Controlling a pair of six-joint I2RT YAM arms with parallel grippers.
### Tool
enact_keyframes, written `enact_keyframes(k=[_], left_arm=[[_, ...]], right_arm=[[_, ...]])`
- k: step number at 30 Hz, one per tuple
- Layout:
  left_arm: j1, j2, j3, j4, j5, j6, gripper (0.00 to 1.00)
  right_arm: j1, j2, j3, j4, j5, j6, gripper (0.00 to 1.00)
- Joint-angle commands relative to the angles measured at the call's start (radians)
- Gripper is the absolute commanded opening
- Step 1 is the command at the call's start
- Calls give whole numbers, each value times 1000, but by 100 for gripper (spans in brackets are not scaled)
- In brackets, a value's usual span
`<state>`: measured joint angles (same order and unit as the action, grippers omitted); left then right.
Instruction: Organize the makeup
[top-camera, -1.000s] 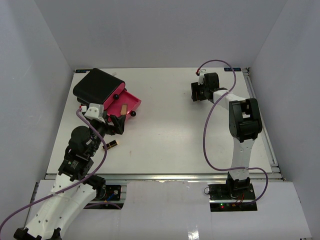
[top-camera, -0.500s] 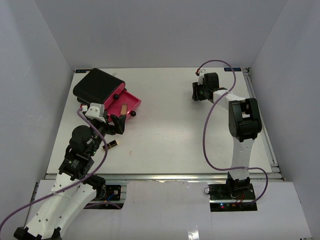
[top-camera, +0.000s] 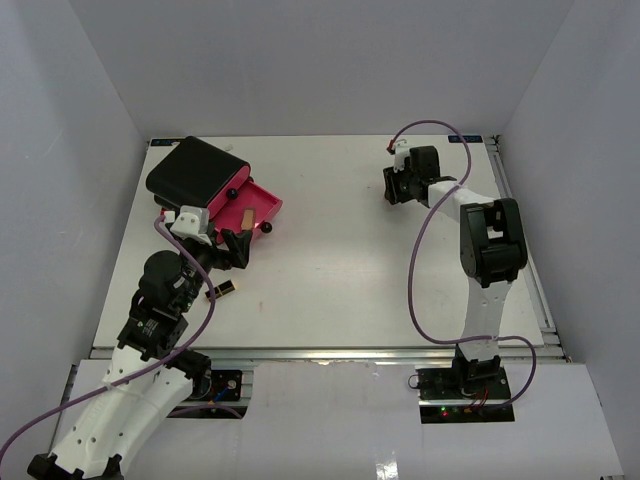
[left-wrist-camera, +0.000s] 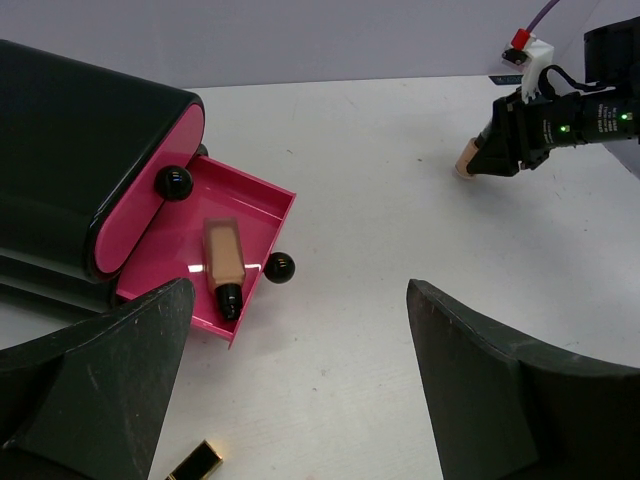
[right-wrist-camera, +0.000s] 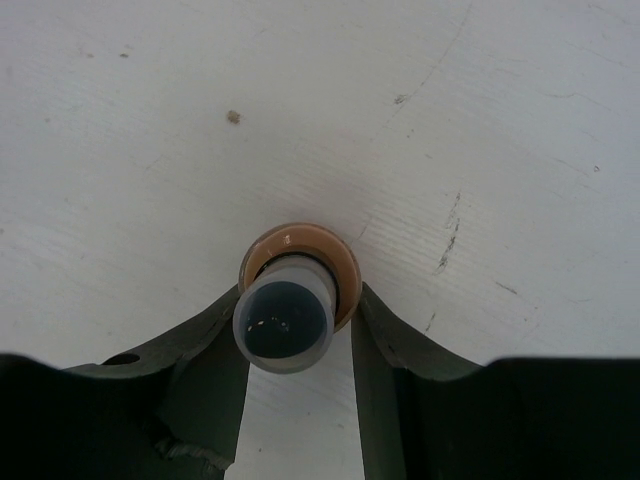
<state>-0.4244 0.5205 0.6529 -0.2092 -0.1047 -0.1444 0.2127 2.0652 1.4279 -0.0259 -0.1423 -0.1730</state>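
A beige black-capped foundation tube (left-wrist-camera: 225, 262) lies in the open pink drawer (left-wrist-camera: 262, 188) of the black-and-pink case (top-camera: 195, 172). A gold-and-black lipstick (top-camera: 224, 290) lies on the table below my left gripper (top-camera: 233, 250), which is open and empty beside the drawer; the lipstick also shows in the left wrist view (left-wrist-camera: 195, 462). My right gripper (top-camera: 394, 187) at the far right is shut on a tiny tan bottle (right-wrist-camera: 300, 245) with a clear cap, standing upright on the table. The palettes are out of view.
White walls close in the table on three sides. A purple cable (top-camera: 418, 260) loops beside the right arm. The drawer's black knobs (left-wrist-camera: 279, 267) stick out toward the middle of the table.
The right wrist has shifted very slightly at the back of the table. The left arm, the case and the lipstick have not moved.
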Motion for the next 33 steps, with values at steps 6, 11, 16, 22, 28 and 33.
enact_keyframes(k=[6, 11, 16, 22, 28, 33], left_arm=[[4, -20, 1, 2, -3, -9, 98], [4, -30, 2, 1, -8, -12, 98], [4, -46, 1, -1, -33, -11, 98], [4, -94, -4, -2, -87, -9, 98], [4, -178, -6, -10, -220, -4, 98], [4, -327, -6, -23, -386, 2, 98]], right_arm=[[40, -295, -97, -109, -302, -319, 20], [114, -376, -78, -248, -328, -509, 20], [294, -408, -4, -341, -182, -650, 19], [482, -366, 132, -352, -59, -661, 19], [617, -227, 297, -352, 114, -698, 20], [727, -75, 456, -350, 312, -824, 20]])
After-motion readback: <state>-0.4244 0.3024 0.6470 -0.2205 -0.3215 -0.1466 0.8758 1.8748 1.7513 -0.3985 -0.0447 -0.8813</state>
